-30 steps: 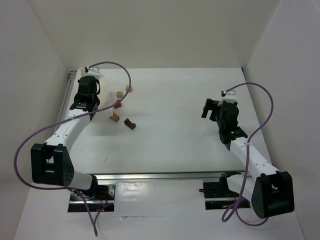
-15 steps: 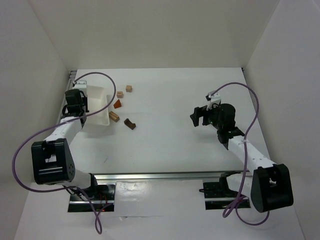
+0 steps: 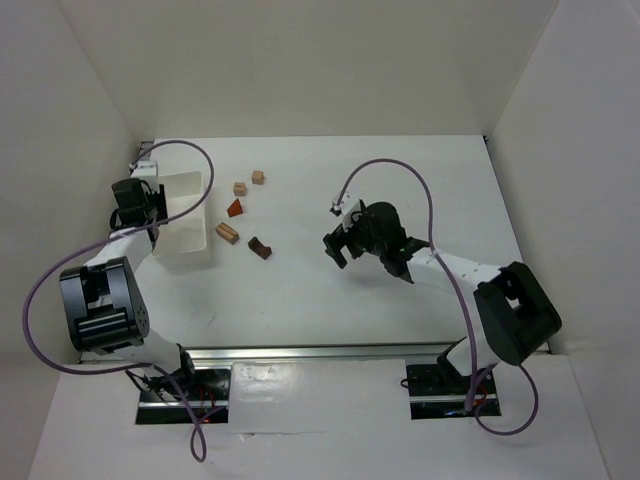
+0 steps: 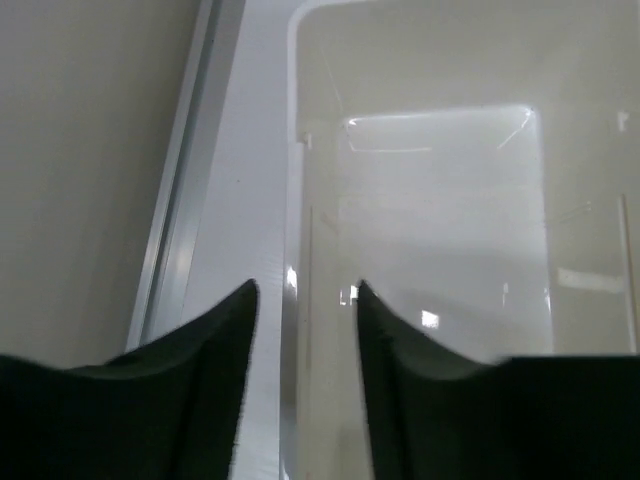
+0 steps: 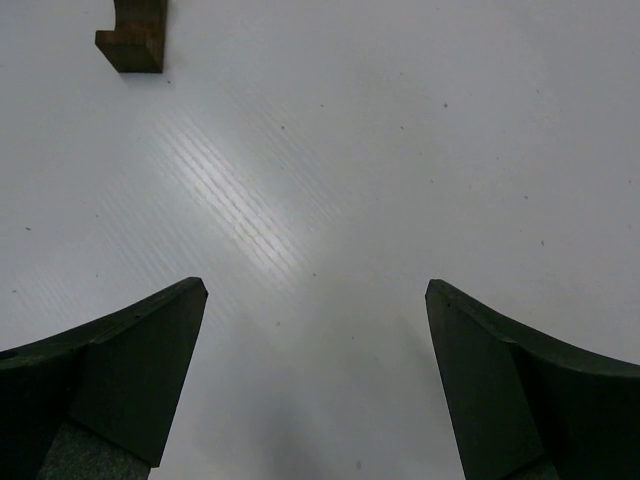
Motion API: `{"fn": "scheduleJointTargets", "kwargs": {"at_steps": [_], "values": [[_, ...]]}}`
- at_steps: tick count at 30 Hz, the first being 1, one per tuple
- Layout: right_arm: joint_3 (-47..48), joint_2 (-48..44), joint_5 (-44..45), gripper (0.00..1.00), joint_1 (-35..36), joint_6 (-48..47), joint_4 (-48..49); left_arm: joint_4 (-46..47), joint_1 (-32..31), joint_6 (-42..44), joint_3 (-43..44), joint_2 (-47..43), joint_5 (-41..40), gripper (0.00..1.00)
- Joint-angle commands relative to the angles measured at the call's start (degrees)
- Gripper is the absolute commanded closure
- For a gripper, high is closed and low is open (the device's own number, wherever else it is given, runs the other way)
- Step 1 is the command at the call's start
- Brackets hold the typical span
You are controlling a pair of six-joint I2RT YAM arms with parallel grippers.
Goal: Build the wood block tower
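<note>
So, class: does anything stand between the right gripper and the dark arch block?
Nothing visible does. Only a stretch of table lies between the open right gripper and the dark arch block.

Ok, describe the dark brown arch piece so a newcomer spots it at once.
Start at the white tray on the left of the table; a few small wooden blocks lie scattered right of it. The arch piece is the one closest to the near edge, the only dark brown block, with a notch in it.
</note>
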Motion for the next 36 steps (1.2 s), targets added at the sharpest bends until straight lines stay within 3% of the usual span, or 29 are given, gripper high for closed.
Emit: {"fn": "scheduleJointTargets", "kwargs": {"at_steps": [1,3,10,14,16,17,18,19,21,28,32,36], "values": [[6.17,4.52,0.21,0.01,3.45,-2.53,5.01,2.45,0.08,-0.2,3.28,-0.18,1.56,0.42],[8.81,8.73,2.12,0.01,6.52,-3.6,7.38,1.83,0.08,0.33,3.81,-0.88,2.96,0.0],[12.08,19.19,6.8,0.01,13.56,-4.12,15.55,-2.73,0.08,-6.69,6.45,-10.45,10.06,0.0],[15.41,24.92,5.67,0.06,15.41,-3.6,20.13,-1.44,0.08,-18.45,5.24,-17.04,33.03,0.0],[16.91,27.9,5.66,0.08,16.11,-3.07,21.54,1.03,-1.14,-27.92,3.91,-18.28,38.79,0.0],[18.22,28.79,4.96,0.08,16.81,-3.07,21.54,-0.35,-2.02,-27.97,4.52,-18.29,42.39,0.0],[18.75,29.49,4.43,0.08,16.82,-3.07,22.41,-0.37,-3.42,-27.45,6.0,-18.29,41.47,0.0],[18.76,30.19,3.82,0.1,16.82,-3.07,22.94,-8.63,-7.87,-24.4,7.67,-17.68,37.46,0.0],[20.25,32.3,3.29,0.11,16.82,-2.29,24.08,-13.97,-12.81,-22.1,9.61,-17.67,23.7,0.0],[24.12,37.49,0.74,0.25,17.34,-1.22,25.15,-16.97,-21.88,-23.05,7.94,-19.0,11.6,0.0],[25.18,39.34,0.74,0.25,17.34,0.09,25.67,-20.84,-28.9,-22.88,10.23,-14.7,1.75,0.0],[25.79,40.57,0.03,0.28,17.34,1.68,25.67,-23.65,-31.64,-22.88,13.22,-10.47,-4.94,0.0]]}}
